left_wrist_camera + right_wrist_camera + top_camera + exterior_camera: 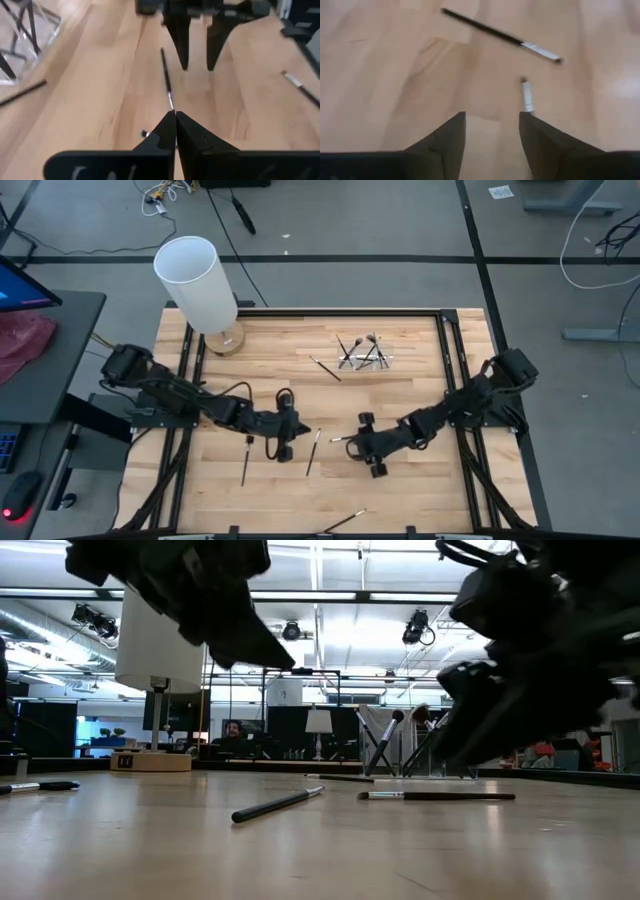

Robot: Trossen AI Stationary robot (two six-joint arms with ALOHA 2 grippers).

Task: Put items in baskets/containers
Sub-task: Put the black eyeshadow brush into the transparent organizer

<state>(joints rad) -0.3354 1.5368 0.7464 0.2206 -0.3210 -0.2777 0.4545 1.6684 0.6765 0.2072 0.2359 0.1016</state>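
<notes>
Several thin makeup brushes lie flat on the wooden table. One (246, 460) is near my left arm, one (313, 452) lies between the grippers, and one (325, 368) lies by the clear holder (366, 356). That holder stands toward the far edge with several brushes leaning in it. A short-looking brush (341, 438) lies between the two grippers, its silver-ferruled end (526, 97) just ahead of my open right gripper (492, 131), beside one finger. My left gripper (175, 120) is shut, raised above the table and facing the right one over this brush (166, 80).
A tall white cylinder (198, 280) on a round wooden base stands at the table's far left corner. Another brush (345, 522) lies at the near edge. Dark rails (445, 360) frame the table. Bare wood lies between the holder and the grippers.
</notes>
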